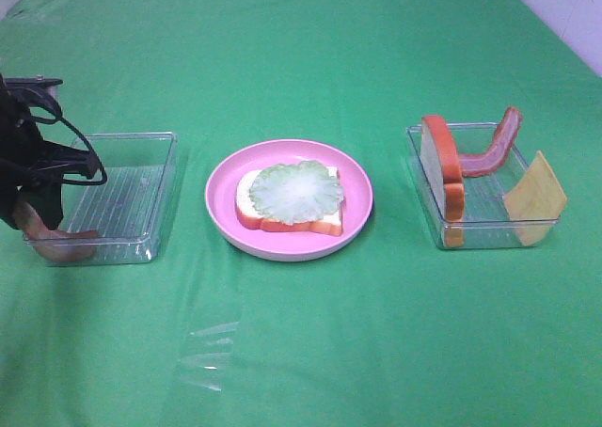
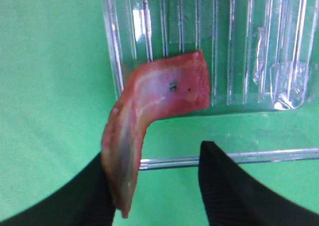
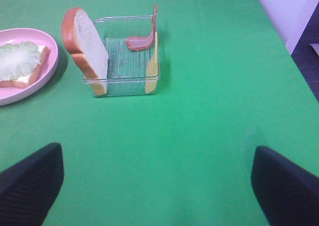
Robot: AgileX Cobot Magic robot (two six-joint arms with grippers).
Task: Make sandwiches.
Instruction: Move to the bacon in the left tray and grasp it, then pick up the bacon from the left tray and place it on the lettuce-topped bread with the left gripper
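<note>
On the pink plate (image 1: 357, 222) lies the sandwich base, a white bread slice (image 1: 287, 222) with a lettuce leaf (image 1: 299, 192) on top. A bent bacon strip (image 2: 149, 106) hangs over the near corner of the left clear tray (image 1: 141, 178). My left gripper (image 2: 154, 154) straddles it: the strip rests against one finger, the other finger (image 2: 224, 186) stands apart from it. In the exterior high view the left gripper (image 1: 39, 218) is at the table's left edge. My right gripper (image 3: 157, 149) hovers wide open over bare cloth with nothing between its fingers.
The right clear tray (image 1: 428, 215) holds an upright bread slice (image 1: 442, 168), another bacon strip (image 1: 494, 154) and a yellow cheese square (image 1: 534, 199) leaning on its wall. A scrap of clear film (image 1: 209, 356) lies on the green cloth near the front.
</note>
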